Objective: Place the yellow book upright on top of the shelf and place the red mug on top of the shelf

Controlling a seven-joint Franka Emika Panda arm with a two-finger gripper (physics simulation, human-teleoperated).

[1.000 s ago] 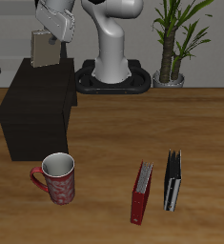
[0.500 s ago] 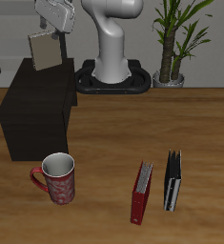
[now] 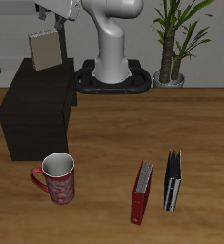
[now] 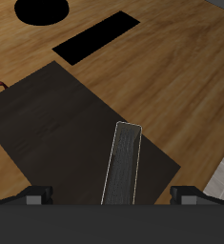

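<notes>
- Nearest the table's front edge lie the red book [image 3: 142, 193] and the black book [image 3: 173, 180], side by side on the wooden table [image 3: 180, 124], close but with a narrow gap between them.
- The red mug [image 3: 57, 178] stands upright on the table at about the same depth, well apart from the two books, its loop handle turned away from them; it sits just in front of the shelf and not on it.
- Farther back stands the shelf [image 3: 39, 108], a dark boxy cabinet with a flat top; in the wrist view its top [image 4: 75, 124] shows as a broad dark sheet over the wooden table top.
- The yellow book [image 3: 45, 50] stands roughly upright, slightly tilted, at the back part of the shelf top; whether its lower edge touches the top cannot be told from the front. In the wrist view it shows edge-on [image 4: 122, 164], directly under the gripper.
- The gripper [image 3: 54, 17] hangs above the book, and its fingers [image 4: 32, 197] stand spread wide, well clear of the book on both sides, gripping nothing.
- At the very back are the robot's base [image 3: 112, 76] and a potted plant [image 3: 173, 38].
</notes>
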